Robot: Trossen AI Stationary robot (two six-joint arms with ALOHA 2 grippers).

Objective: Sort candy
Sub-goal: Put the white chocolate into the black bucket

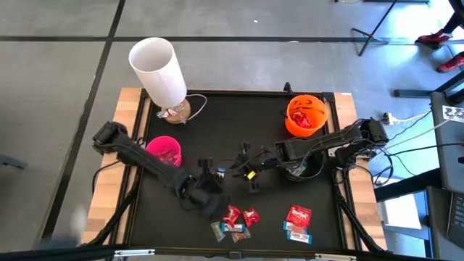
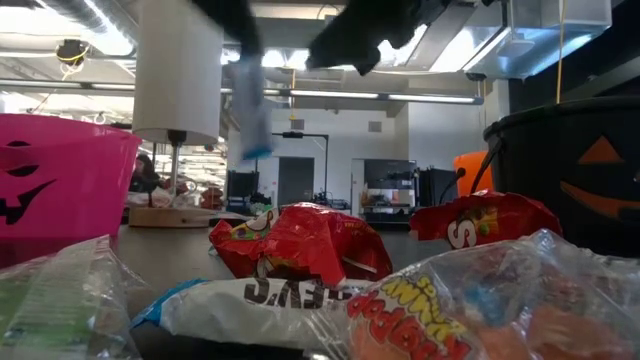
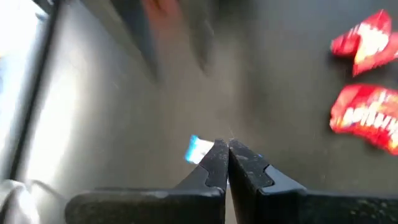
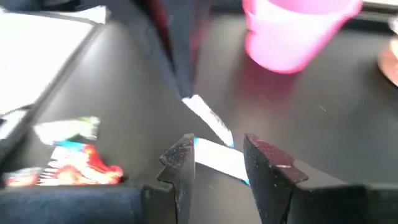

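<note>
Left tool [image 3: 222,149] clenched on a blue-and-white candy [image 3: 198,149], lifted above the bench [image 1: 217,130]. Right tool [image 4: 217,158] part-spread, holding nothing, another blue-and-white candy [image 4: 217,158] beyond its fingers.

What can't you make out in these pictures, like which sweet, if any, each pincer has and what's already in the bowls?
- Left pincer, left wrist view: shut on a blue-and-white candy; its fingers hide most of the wrapper.
- Right pincer, right wrist view: a blue-and-white wrapper lies beyond the empty fingers; print unclear through blur.
- Pink bowl, high view: the left arm covers part; contents too small.
- Black bowl, low view: its wall hides the inside.
</note>
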